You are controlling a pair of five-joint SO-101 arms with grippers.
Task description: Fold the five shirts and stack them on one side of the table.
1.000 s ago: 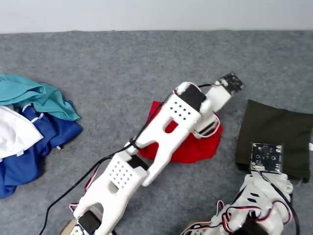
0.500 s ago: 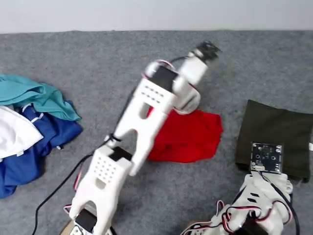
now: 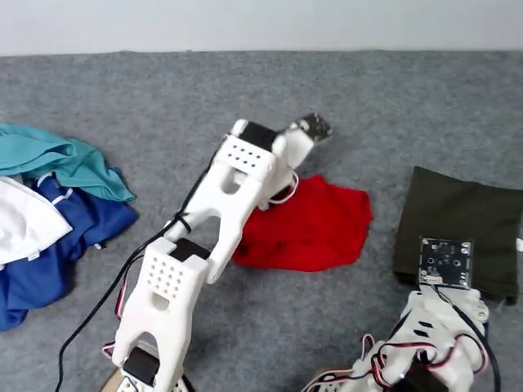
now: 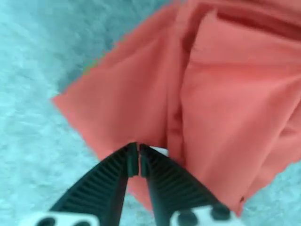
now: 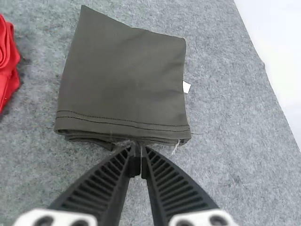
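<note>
Red shirt (image 3: 315, 233) is sitting half-folded in the middle of the grey bench (image 3: 163, 98), a bit apart from the neatly folded olive shirt (image 3: 462, 229) on the right side. The left arm has been swinging around: a second ago it was lying across the shirt's right half, then it swept out toward the far side, and now its wrist is hanging over the shirt's far left corner. The left gripper (image 4: 138, 150) is clenched, its tips hovering right over the red fabric near an edge. The right gripper (image 5: 136, 157) is also clenched and hasn't budged, parked at the olive shirt's near hem. The teal shirt (image 3: 57, 159), white shirt (image 3: 24, 220) and blue shirt (image 3: 78, 229) are still lying bunched up at the left edge.
</note>
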